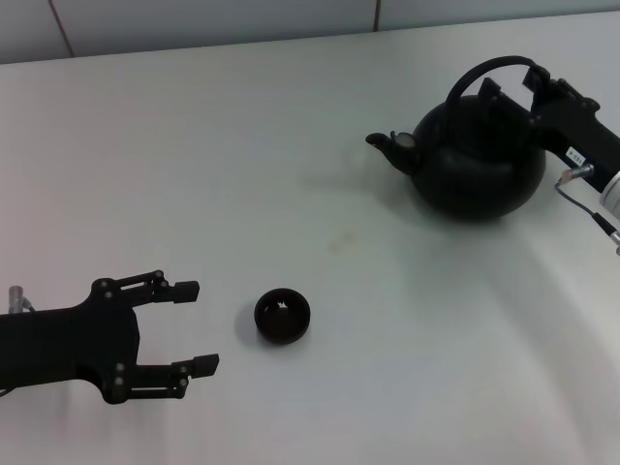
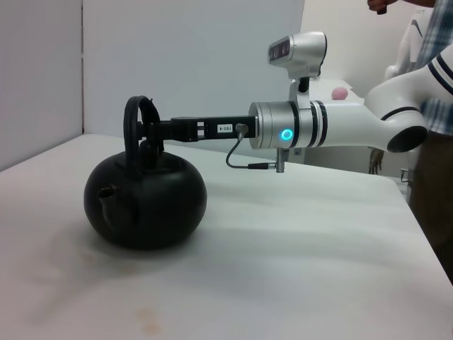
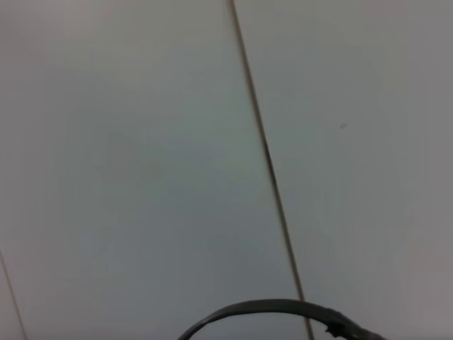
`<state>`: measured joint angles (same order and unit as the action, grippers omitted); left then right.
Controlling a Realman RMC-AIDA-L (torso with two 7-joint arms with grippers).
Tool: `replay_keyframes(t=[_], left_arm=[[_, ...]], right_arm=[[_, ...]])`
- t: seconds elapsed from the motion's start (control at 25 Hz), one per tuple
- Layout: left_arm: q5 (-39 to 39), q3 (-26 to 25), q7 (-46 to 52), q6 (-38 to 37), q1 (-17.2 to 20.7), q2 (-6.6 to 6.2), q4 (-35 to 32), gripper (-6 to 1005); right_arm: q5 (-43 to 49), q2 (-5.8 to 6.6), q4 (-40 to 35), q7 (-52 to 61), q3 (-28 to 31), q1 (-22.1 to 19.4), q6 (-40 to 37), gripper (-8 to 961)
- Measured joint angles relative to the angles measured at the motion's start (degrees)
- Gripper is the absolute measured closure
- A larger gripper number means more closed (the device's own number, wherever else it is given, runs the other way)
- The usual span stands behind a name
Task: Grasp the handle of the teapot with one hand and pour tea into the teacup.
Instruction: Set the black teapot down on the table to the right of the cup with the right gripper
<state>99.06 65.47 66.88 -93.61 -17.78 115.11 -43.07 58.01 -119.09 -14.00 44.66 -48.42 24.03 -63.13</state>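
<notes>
The black teapot [image 1: 477, 160] stands on the white table at the far right, its spout [image 1: 383, 143] pointing left. Its arched handle [image 1: 489, 68] rises over the lid. My right gripper [image 1: 513, 83] reaches in from the right at the handle's top, open, with one finger on each side of the hoop. The left wrist view shows the same teapot [image 2: 145, 195], with the right gripper [image 2: 151, 134] level with the handle [image 2: 133, 117]. In the right wrist view only an arc of the handle [image 3: 269, 307] shows. The small teacup [image 1: 282, 316] sits near the front. My left gripper [image 1: 194, 326] rests open to its left.
The white table [image 1: 242, 174] reaches back to a tiled wall [image 1: 194, 19]. A faint brown stain [image 1: 341, 239] lies between pot and cup. In the left wrist view the right arm [image 2: 333, 127] spans the table's far side, and a person [image 2: 432, 106] stands beyond the table's edge.
</notes>
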Motion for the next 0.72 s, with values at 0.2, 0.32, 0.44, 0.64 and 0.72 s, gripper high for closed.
replay_keyframes(t=[0.2, 0.32, 0.44, 0.64, 0.72], left_arm=[[0.0, 0.0, 0.0, -0.1, -0.2, -0.18, 0.0, 166], [0.0, 0.0, 0.1, -0.1, -0.2, -0.20, 0.0, 166], [0.0, 0.0, 0.1, -0.1, -0.3, -0.28, 0.0, 167], [0.0, 0.0, 0.1, -0.1, -0.3, -0.34, 0.0, 167], [0.0, 0.1, 0.4, -0.3, -0.3, -0.34, -0.1, 167]], right_arm=[[0.7, -0.03, -0.6, 0.9, 0.0, -0.6, -0.4, 213], [0.8, -0.10, -1.1, -0.1, 0.1, -1.4, -1.0, 212], [0.8, -0.15, -1.3, -0.6, 0.4, -2.3, -1.5, 212], [0.5, -0.22, -2.1, -1.5, 0.6, -4.8, -3.3, 211], [0.6, -0.22, -3.4, -1.5, 0.6, -6.1, -4.0, 211]])
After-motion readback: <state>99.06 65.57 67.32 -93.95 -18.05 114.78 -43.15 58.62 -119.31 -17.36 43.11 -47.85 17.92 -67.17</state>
